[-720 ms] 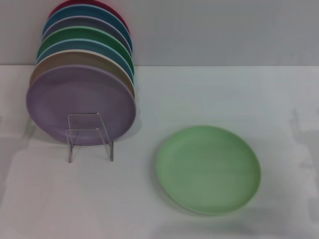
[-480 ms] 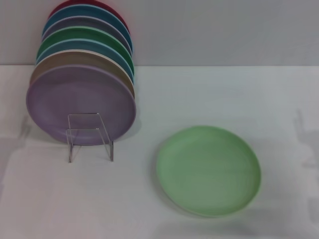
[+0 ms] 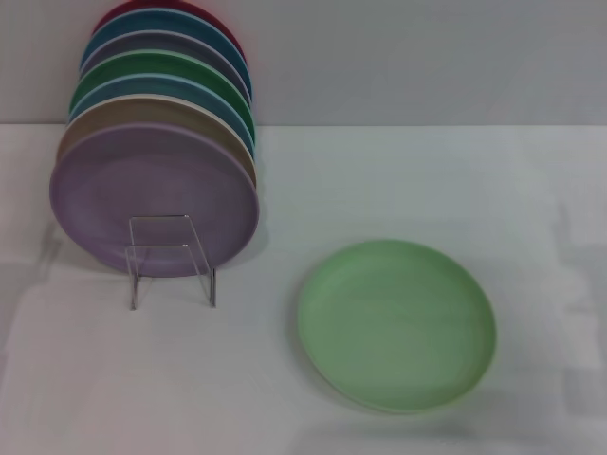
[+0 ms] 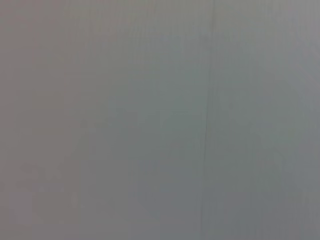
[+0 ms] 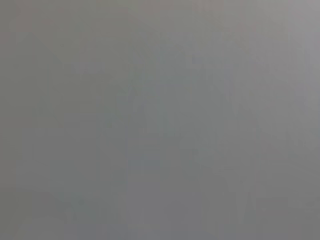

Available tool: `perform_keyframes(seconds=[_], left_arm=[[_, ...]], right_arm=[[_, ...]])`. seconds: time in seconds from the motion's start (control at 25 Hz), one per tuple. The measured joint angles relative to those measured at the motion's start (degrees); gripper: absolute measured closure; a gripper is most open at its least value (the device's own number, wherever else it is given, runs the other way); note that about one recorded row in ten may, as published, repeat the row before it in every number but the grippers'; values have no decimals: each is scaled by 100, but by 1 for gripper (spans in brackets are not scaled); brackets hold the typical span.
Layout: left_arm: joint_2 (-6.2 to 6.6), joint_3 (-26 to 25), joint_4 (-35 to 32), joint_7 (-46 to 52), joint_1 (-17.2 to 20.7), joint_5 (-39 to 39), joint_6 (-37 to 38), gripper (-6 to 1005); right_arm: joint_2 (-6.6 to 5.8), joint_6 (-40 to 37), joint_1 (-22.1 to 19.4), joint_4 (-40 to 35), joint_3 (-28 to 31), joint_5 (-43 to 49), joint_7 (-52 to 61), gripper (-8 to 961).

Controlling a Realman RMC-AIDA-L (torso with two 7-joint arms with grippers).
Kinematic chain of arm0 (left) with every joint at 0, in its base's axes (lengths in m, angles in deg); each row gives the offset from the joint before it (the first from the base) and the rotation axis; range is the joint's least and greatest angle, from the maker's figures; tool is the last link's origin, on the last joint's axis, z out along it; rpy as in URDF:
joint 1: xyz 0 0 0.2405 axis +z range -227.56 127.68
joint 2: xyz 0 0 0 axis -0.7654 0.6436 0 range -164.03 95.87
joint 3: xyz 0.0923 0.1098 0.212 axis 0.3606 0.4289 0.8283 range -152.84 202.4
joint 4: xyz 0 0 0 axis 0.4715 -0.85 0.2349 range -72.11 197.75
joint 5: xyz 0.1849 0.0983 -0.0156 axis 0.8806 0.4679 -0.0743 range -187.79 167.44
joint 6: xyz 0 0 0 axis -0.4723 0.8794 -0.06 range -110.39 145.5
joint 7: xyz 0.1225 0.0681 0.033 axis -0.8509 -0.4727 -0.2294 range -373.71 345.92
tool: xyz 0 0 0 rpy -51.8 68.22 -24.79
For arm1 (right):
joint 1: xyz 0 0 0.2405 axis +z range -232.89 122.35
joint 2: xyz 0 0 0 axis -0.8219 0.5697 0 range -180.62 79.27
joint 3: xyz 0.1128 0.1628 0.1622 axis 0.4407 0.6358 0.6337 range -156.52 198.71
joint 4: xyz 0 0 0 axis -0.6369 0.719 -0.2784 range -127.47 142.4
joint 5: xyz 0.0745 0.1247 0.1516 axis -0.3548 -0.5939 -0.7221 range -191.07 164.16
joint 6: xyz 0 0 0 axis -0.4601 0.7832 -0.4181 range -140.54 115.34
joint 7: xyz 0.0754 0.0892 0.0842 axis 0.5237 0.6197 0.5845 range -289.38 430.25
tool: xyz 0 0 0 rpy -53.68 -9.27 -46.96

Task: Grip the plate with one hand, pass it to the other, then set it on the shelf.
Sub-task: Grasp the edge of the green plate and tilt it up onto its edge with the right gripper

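While neither gripper shows in any view, so their state cannot be told, the plate [image 3: 396,324] lies flat on the white table [image 3: 427,180], to the right of the shelf [image 3: 171,258] and well apart from it. Standing on edge in that shelf is a row of plates, the lilac plate [image 3: 154,194] foremost. Both wrist views seem to show only blank grey.

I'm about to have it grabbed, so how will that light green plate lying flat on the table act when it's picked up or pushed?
The light green plate looks stiff, so it should keep its shape. It lies flat on the white table with a low rim, so a gripper probably has to catch the edge. Its matte face may slide rather than roll if pushed. No gripper is in view.
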Motion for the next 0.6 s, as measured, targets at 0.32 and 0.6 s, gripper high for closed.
perform_keyframes(seconds=[0.32, 0.6], left_arm=[[1, 3, 1, 22, 34, 1, 6, 198], [1, 3, 9, 22, 44, 1, 32, 198]], right_arm=[[-551, 1172, -42, 1781, 203, 25, -83, 327], [-884, 4056, -388, 3943, 1767, -5, -1870, 328]])
